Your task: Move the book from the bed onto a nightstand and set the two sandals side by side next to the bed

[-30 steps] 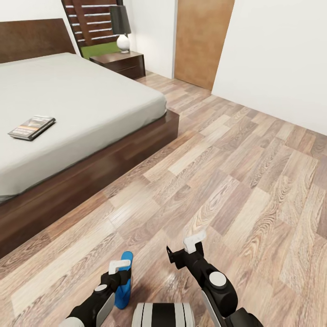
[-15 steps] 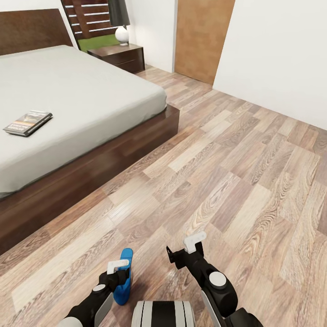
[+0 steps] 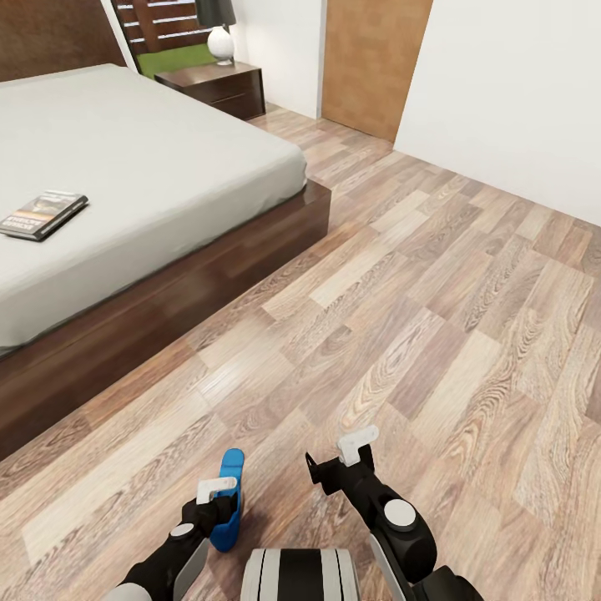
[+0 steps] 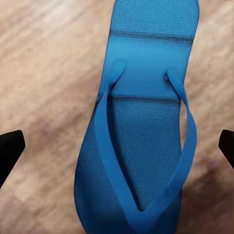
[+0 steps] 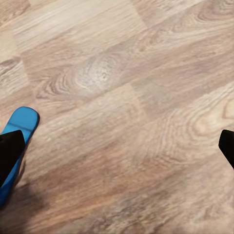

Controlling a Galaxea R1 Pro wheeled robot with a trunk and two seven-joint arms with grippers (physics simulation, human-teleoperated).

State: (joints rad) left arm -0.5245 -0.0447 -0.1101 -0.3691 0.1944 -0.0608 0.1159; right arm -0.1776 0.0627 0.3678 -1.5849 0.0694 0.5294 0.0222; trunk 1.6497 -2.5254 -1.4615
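I see one blue sandal [image 3: 227,499] flat on the wood floor [image 3: 434,317], well clear of the bed [image 3: 125,167], its long axis running toward the bed. My left gripper [image 4: 117,146] hangs over it, fingers spread wide, touching nothing. My right gripper [image 3: 338,463] is likewise spread and empty. The book [image 3: 42,214] lies on the mattress; its lettering is too small to read.

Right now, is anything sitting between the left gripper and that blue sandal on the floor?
Nothing visible does. In the left wrist view the bright blue flat sandal lies strap-up on the wood-plank floor, directly below the left gripper, whose black fingertips stand wide apart on either side of it.
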